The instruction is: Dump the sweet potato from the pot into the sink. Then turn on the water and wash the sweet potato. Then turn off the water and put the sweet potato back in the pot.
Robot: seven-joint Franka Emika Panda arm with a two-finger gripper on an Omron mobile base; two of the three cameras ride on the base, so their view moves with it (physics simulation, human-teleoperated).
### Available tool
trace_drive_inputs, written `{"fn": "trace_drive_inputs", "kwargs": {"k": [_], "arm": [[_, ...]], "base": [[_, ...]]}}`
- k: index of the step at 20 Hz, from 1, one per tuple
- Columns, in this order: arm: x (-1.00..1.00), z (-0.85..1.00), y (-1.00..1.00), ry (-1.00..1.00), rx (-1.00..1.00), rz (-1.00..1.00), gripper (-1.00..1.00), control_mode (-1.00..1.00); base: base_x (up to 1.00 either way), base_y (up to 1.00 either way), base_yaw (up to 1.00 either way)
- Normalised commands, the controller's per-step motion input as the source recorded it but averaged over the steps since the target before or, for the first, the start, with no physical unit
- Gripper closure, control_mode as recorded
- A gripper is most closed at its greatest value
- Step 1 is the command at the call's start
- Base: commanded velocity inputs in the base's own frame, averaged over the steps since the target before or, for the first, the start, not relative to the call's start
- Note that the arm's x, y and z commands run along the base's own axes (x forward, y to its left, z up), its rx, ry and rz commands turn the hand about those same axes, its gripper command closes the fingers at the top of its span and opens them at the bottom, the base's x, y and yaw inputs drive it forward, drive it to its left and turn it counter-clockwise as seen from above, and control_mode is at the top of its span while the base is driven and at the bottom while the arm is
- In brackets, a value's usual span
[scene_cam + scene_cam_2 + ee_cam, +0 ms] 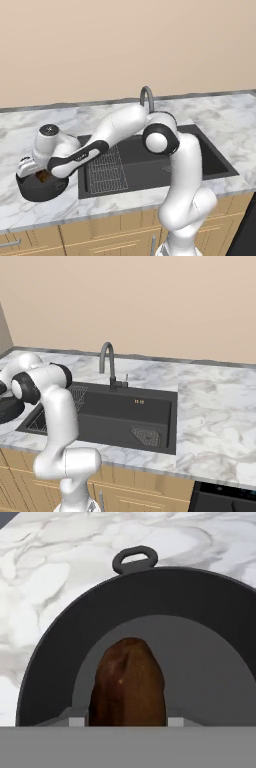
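A: Sweet potato (127, 684) sits inside the pot (60, 647), at about 6 o'clock of the pot floor in the hand view, right up against the camera. One loop handle (135, 559) shows at 12 o'clock on the rim.

B: And from the left base view?

A: There the pot (37, 190) stands on the marble surface (30, 125) at about 8 o'clock, just left of the sink (150, 165). The hand reaches down into it, and a brown bit of the sweet potato (43, 176) shows under it.

B: The pincer?

A: Its fingers are visible at the bottom edge of the hand view. I cannot tell whether it grips the sweet potato or stands loose around it.

B: What does the right base view add?

A: The faucet (107, 363) at 11 o'clock behind the basin, the drain strainer (146, 436) near 6 o'clock, and the wire rack (75, 396) at the left end. A dark edge of the pot (9, 410) peeks at 9 o'clock behind the arm.
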Motion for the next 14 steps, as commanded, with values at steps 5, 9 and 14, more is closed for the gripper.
{"fn": "trace_drive_inputs", "kwargs": {"k": [5, 9, 14], "arm": [[0.12, -0.24, 0.0, 0.07, -0.11, 0.0, -1.0, -1.0], [0.36, -0.13, 0.01, 0.09, -0.08, 0.0, -1.0, -1.0], [0.29, -0.05, 0.0, 0.07, -0.06, 0.0, -1.0, -1.0]], "base": [[0.0, 0.0, 0.0], [0.0, 0.0, 0.0], [0.0, 0.0, 0.0]]}}
